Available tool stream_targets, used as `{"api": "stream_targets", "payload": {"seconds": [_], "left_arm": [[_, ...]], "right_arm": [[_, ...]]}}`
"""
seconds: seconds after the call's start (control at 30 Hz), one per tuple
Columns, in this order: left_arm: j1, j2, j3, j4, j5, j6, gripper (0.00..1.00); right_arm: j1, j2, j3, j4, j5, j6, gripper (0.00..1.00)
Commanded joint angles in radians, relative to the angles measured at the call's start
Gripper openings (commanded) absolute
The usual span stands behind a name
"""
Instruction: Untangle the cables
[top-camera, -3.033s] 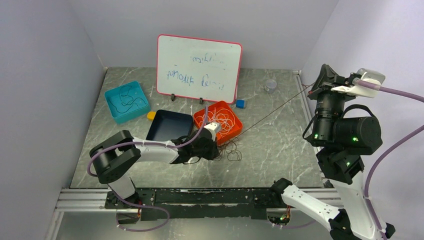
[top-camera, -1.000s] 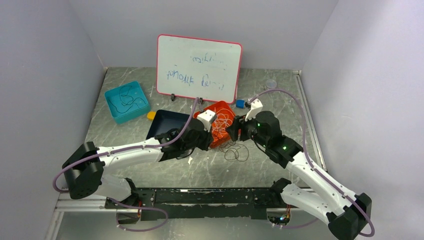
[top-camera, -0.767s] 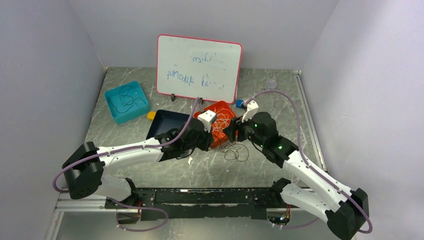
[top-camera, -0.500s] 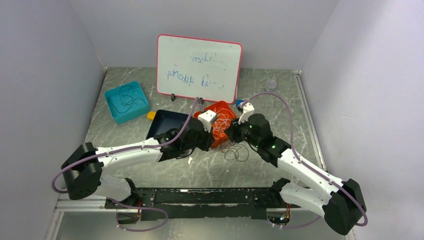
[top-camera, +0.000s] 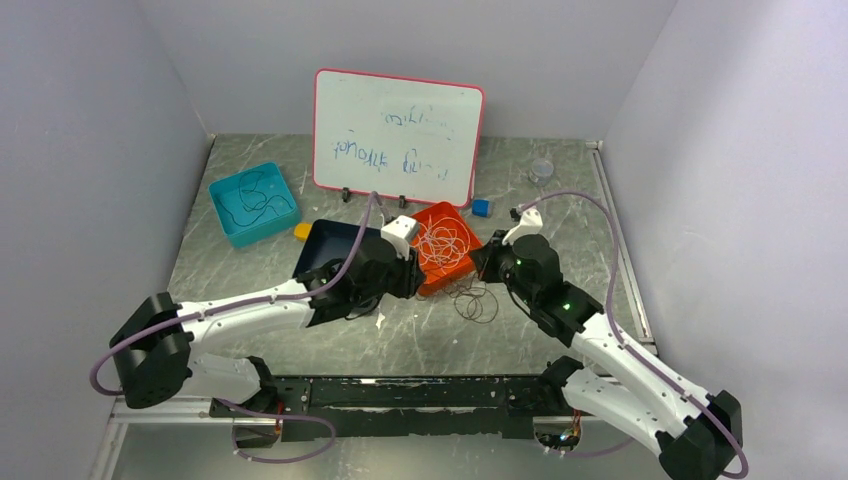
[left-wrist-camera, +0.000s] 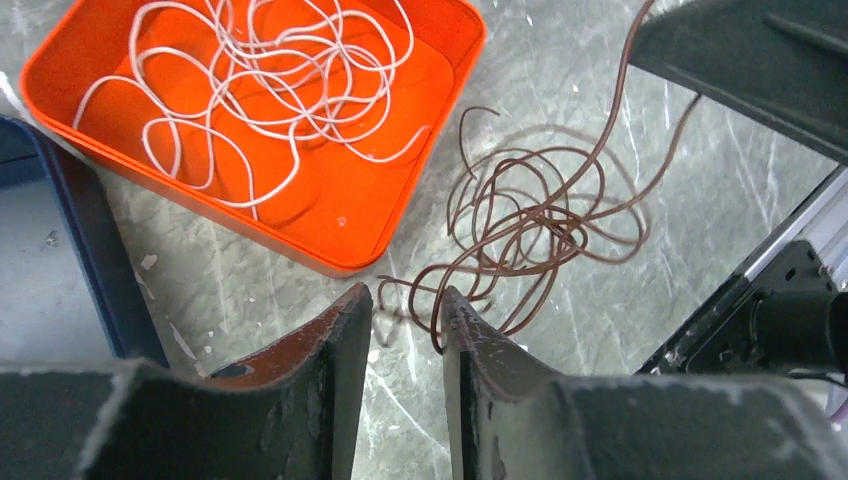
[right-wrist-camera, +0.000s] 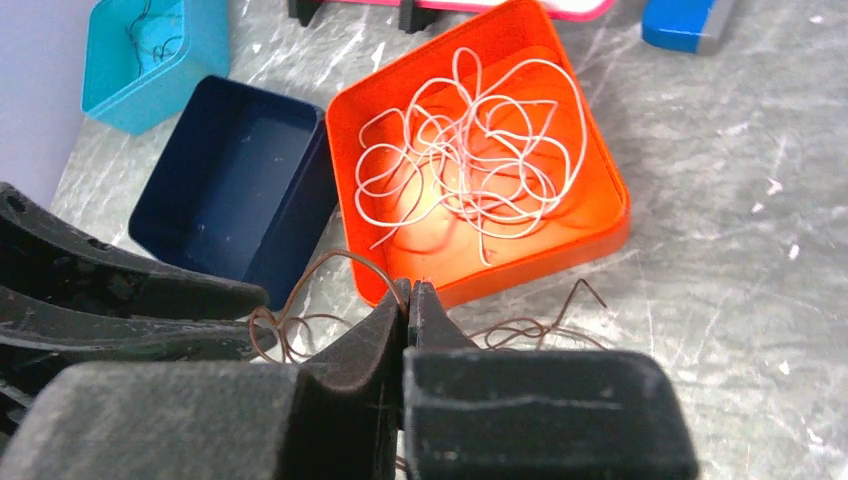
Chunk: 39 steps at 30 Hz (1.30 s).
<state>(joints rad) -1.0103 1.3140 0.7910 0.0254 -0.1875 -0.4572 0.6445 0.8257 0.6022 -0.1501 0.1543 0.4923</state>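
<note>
A tangled dark brown cable (top-camera: 478, 300) (left-wrist-camera: 530, 210) lies on the table in front of the orange tray (top-camera: 468, 268) (left-wrist-camera: 330, 200) (right-wrist-camera: 600, 230). A white cable (top-camera: 440, 243) (left-wrist-camera: 270, 60) (right-wrist-camera: 470, 150) is coiled in that tray. My right gripper (top-camera: 479, 268) (right-wrist-camera: 408, 287) is shut, pinching a strand of the brown cable (right-wrist-camera: 345, 253) that arcs off its tips. My left gripper (top-camera: 415, 285) (left-wrist-camera: 405, 295) stands open well above the table, with brown loops lying beyond its tips. A black cable (top-camera: 252, 200) lies in the teal tray (top-camera: 225, 228).
A navy tray (top-camera: 325, 250) (right-wrist-camera: 230, 170) sits left of the orange one, under my left arm. A whiteboard (top-camera: 398, 135) stands at the back. A blue block (top-camera: 482, 207) (right-wrist-camera: 685, 20), a small yellow piece (top-camera: 302, 231) and a grey disc (top-camera: 541, 167) lie around.
My right gripper has closed on a brown strand and drawn back to the right. My left gripper has opened and shifted slightly left and back.
</note>
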Motion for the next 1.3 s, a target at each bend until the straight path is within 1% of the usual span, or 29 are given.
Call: {"api": "stream_targets", "payload": {"seconds": [0.0,0.1,0.2,0.3,0.43,0.57,0.63,0.73,0.8,0.93,1.1,1.27], "left_arm": [[0.023,-0.050,-0.015,0.034,-0.034,-0.041,0.39],[0.030,-0.076,-0.030,0.053,-0.011,-0.038,0.49],[0.032,-0.095,-0.040,0.104,0.036,-0.022,0.59],[0.032,-0.085,-0.030,0.143,0.065,-0.003,0.64],[0.032,-0.058,-0.010,0.194,0.113,0.010,0.71],[0.032,-0.056,-0.025,0.289,0.194,0.017,0.78],[0.031,-0.038,-0.021,0.308,0.204,0.014,0.79],[0.032,0.015,0.016,0.296,0.195,0.020,0.78],[0.032,0.053,0.028,0.319,0.197,0.021,0.77],[0.031,0.126,0.059,0.362,0.243,0.026,0.76],[0.032,0.212,0.102,0.396,0.247,0.021,0.76],[0.032,0.330,0.159,0.417,0.239,0.013,0.74]], "right_arm": [[0.002,-0.028,0.046,-0.101,0.113,0.093,0.00],[0.002,-0.012,0.064,-0.110,0.106,0.094,0.00],[0.002,0.000,0.065,-0.075,0.047,0.085,0.00],[0.001,0.001,0.061,-0.041,0.009,0.101,0.00],[0.002,-0.006,0.063,-0.056,0.042,0.147,0.00],[0.003,0.001,0.073,-0.076,0.057,0.153,0.00],[0.002,-0.003,0.070,-0.054,0.028,0.142,0.00],[0.002,-0.012,0.065,-0.027,-0.019,0.133,0.00],[0.003,-0.020,0.072,-0.028,-0.020,0.138,0.00],[0.002,-0.037,0.106,-0.045,-0.011,0.143,0.00],[0.002,-0.055,0.156,-0.091,0.000,0.133,0.00],[0.002,-0.091,0.189,-0.112,0.002,0.160,0.00]]}}
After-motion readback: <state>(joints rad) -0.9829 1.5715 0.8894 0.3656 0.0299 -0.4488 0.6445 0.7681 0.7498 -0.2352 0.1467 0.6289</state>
